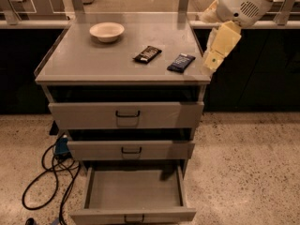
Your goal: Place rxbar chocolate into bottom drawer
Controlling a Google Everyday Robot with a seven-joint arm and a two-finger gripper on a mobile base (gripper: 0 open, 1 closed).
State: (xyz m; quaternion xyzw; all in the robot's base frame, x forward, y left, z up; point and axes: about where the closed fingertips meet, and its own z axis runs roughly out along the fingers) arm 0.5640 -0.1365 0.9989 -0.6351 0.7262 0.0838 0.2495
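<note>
The rxbar chocolate point(147, 54), in a black wrapper with white lettering, lies flat on the grey cabinet top point(93, 60), right of centre. The bottom drawer point(133, 191) is pulled out and I see nothing inside it; its dark handle point(134, 218) shows at the front. My gripper point(219, 48) hangs from the white arm point(241, 3) at the top right. It is just off the cabinet top's right edge, to the right of both bars and above the surface. It holds nothing that I can see.
A dark blue wrapped bar point(181, 62) lies right of the chocolate bar, close to the gripper. A white bowl point(107, 31) sits at the back left. The top drawer point(126, 115) and middle drawer point(130, 150) are nearly closed. Black cables point(49, 175) lie on the floor at left.
</note>
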